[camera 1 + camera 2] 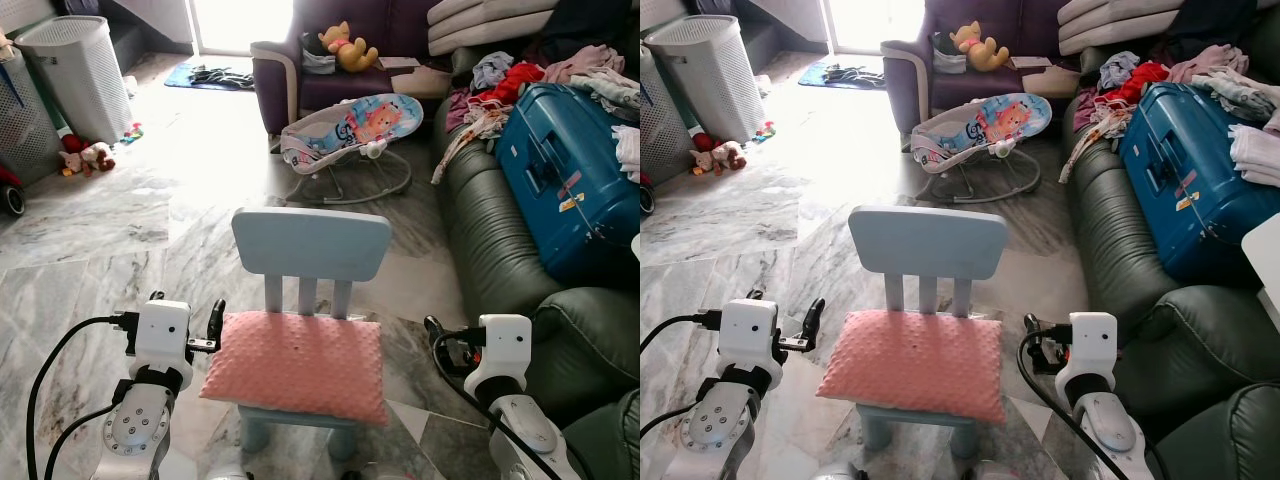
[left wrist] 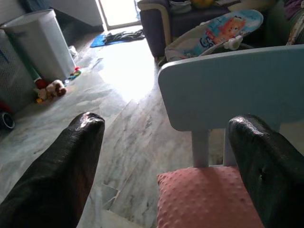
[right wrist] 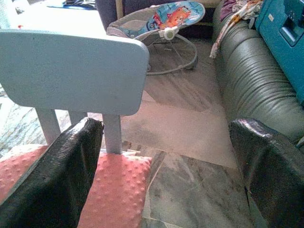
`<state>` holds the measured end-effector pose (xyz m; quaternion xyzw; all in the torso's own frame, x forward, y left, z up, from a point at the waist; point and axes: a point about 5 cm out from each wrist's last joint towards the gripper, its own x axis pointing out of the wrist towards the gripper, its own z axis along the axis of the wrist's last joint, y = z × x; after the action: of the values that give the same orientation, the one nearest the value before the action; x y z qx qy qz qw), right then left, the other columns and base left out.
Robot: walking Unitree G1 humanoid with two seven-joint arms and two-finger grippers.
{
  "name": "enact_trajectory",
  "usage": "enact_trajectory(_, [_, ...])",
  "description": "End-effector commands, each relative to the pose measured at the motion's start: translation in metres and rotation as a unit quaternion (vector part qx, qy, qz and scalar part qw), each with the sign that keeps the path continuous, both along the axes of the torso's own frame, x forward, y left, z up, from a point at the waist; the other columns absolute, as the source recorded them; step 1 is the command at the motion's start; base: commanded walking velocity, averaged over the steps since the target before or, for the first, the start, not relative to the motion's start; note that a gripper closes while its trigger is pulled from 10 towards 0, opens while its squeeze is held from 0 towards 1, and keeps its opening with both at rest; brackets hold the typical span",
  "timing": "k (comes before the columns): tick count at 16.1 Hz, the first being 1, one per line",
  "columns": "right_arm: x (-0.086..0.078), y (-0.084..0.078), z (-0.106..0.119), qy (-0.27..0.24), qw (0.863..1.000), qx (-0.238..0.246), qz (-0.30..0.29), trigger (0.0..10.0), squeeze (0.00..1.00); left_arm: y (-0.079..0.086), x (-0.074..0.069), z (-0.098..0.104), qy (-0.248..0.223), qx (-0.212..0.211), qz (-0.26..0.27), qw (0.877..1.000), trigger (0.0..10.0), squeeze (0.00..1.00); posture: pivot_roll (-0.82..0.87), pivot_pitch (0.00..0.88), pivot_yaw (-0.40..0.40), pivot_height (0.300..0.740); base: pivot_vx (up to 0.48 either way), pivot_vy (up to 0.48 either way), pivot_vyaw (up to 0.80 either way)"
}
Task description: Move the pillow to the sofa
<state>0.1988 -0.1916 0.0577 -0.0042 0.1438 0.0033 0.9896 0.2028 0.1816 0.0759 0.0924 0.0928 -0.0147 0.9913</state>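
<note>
Marble floor (image 1: 120,230), grey-veined, fills the left half of my head view, with glare washing out the upper centre.

Items counted:
- One pink pillow (image 1: 298,364), dimpled, lying flat on the seat of one pale blue child's chair (image 1: 312,242), lower centre of frame. The chair's legs are largely hidden beneath it.
- One dark green sofa (image 1: 495,240) along the right edge, cut off at the frame border.
- One blue suitcase (image 1: 560,180) on the sofa, with loose clothes (image 1: 500,85) heaped beside it; I cannot count the garments.
- One baby bouncer (image 1: 350,130), upper centre.
- One purple armchair (image 1: 330,60) behind it, holding one yellow soft toy (image 1: 345,47).
- Two white laundry baskets (image 1: 70,75), upper left; the nearer one is cropped.

Left tool (image 1: 186,328): fingers spread wide, empty, just left of the pillow. Right tool (image 1: 1040,345): fingers spread wide, empty, just right of the pillow.
</note>
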Motion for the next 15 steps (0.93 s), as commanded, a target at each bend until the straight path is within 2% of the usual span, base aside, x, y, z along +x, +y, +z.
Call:
enact_trajectory(1, [0.051, 0.012, 0.031, -0.046, 0.998, 0.039, 0.037, 10.0, 0.0, -0.019, 0.034, 0.018, -0.045, -0.03, -0.008, 0.998, 10.0, 0.0, -0.01, 0.0, -0.066, 0.74, 0.0, 0.0, 0.0])
enact_trajectory(2, [0.039, 0.01, 0.027, -0.059, 0.997, 0.05, 0.014, 10.0, 0.0, -0.022, 0.034, 0.021, -0.034, -0.023, -0.036, 0.998, 10.0, 0.0, 0.0, 0.0, -0.013, 0.74, 0.0, 0.0, 0.0])
enact_trajectory(3, [0.036, 0.01, 0.028, -0.069, 0.996, 0.053, 0.008, 10.0, 0.0, -0.019, 0.037, 0.023, -0.03, -0.019, -0.043, 0.998, 10.0, 0.0, -0.01, 0.0, -0.013, 0.74, 0.0, 0.0, 0.0])
enact_trajectory(8, [0.035, 0.006, 0.028, -0.063, 0.998, 0.017, 0.011, 10.0, 0.0, -0.017, 0.032, 0.021, -0.02, -0.015, -0.032, 0.999, 10.0, 0.0, 0.0, 0.0, -0.019, 0.74, 0.0, 0.0, 0.0])
enact_trajectory(11, [0.028, 0.002, 0.026, -0.046, 0.999, 0.009, 0.007, 10.0, 0.0, -0.012, 0.025, 0.018, 0.001, 0.003, -0.026, 1.0, 10.0, 0.0, 0.0, 0.0, -0.013, 0.74, 0.0, 0.0, 0.0])
enact_trajectory(15, [0.011, -0.003, 0.02, -0.028, 0.999, 0.015, 0.009, 10.0, 0.0, -0.005, 0.019, 0.018, 0.009, 0.0, -0.017, 1.0, 10.0, 0.0, -0.01, 0.0, -0.004, 0.74, 0.0, 0.0, 0.0])
